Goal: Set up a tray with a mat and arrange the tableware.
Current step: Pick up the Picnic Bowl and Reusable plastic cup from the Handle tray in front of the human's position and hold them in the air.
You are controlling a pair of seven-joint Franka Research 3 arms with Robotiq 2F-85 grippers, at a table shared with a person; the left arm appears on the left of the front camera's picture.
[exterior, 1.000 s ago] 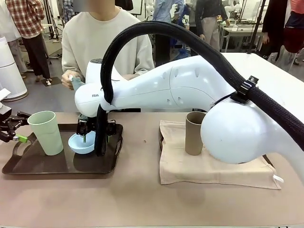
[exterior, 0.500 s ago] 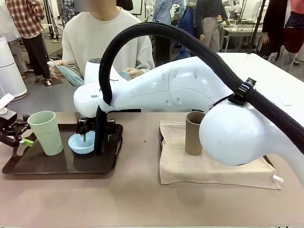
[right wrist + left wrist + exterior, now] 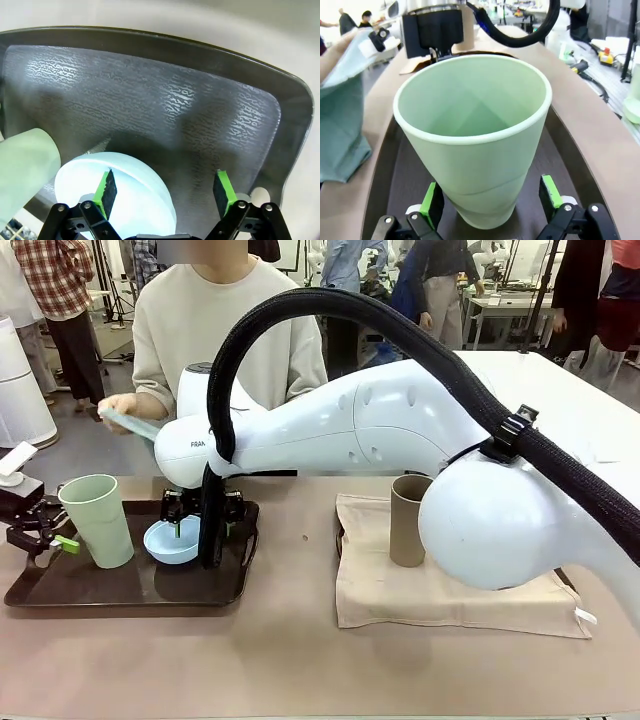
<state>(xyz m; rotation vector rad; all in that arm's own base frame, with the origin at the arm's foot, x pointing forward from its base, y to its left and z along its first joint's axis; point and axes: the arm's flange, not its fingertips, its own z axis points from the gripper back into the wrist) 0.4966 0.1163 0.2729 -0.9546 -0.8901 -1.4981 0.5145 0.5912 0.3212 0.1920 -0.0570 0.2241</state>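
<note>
Pale green tumbler [image 3: 472, 135]: stood upright on tray [image 3: 570, 165], base between my left gripper's [image 3: 490, 197] jaws, which gaped apart, not clamped; I judged it light, stiff, slick; grip low on wall

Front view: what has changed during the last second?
The left tool came down toward the green cup, open. The person's hand swung the teal cloth sideways. The right tool, bowl, brown cup, tray and beige cloth stayed put.
</note>
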